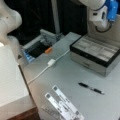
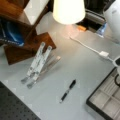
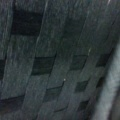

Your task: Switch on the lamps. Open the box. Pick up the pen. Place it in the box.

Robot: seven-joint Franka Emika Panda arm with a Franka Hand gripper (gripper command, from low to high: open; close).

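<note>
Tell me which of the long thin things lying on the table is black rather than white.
The pen, lying alone on the grey table in front of the open box. The flat strips are white with dark squares and lie together nearer a front view's bottom.

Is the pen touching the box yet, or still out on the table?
Apart. In both front views the pen lies flat on the table, with bare tabletop between it and the open box.

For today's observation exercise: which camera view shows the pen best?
A front view shows the pen best: whole, unobstructed, lying on the table. Another front view also shows it whole, but thinner. The wrist view shows none.
</note>
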